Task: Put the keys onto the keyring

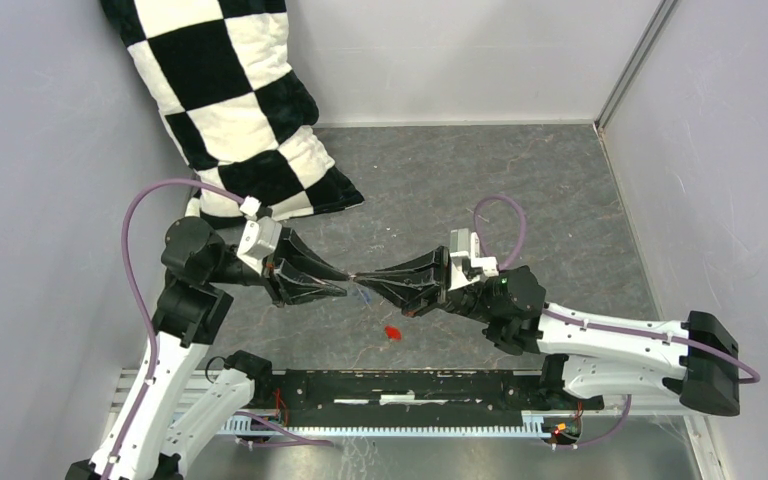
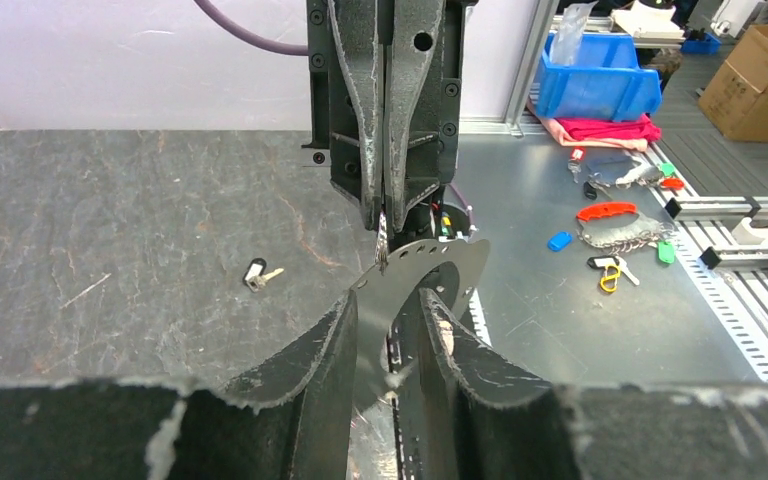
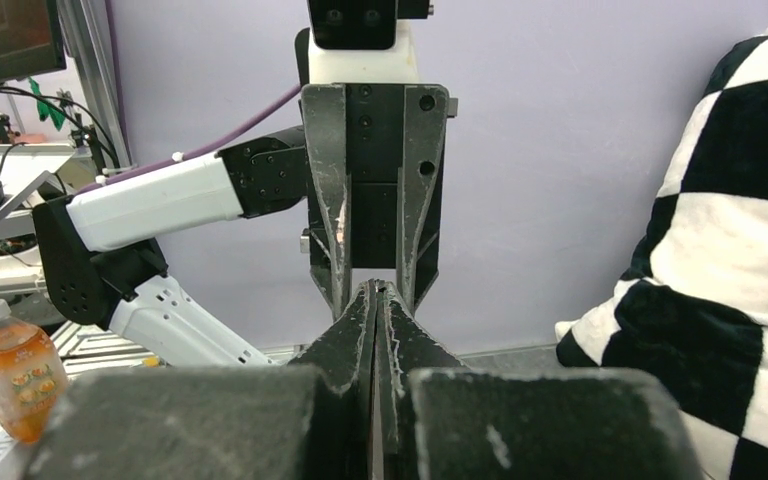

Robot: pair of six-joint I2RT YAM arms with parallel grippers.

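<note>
Left wrist view is showing the left gripper (image 2: pixel 388 300) standing partly open, its two fingers apart with nothing clearly clamped. In the gap just ahead of them the keyring (image 2: pixel 440 262) is appearing as a thin, roundish grey metal shape. It is wider than the gap, so both of its sides are disappearing behind the fingers and contact with them cannot be judged. The right gripper (image 2: pixel 383 218) is pointing back from directly ahead, its fingers pressed fully together. A metal sliver (image 2: pixel 382 245) is poking from its tips and meeting the keyring's upper rim; whether it is a key blade or part of the ring is too small to tell. The dark-and-white key (image 2: pixel 257 274) is lying on the tabletop (image 2: pixel 110 230) ahead and left of the left gripper, well apart from it. In the top external view the red key (image 1: pixel 393 332) is lying on the base side of the right gripper's tips, near but not touching. The blue key (image 1: pixel 363 296) is showing only as a blurred speck just under the point where the grippers are meeting. In the right wrist view that gripper's own fingers are hiding whatever is sitting at the tips.
</note>
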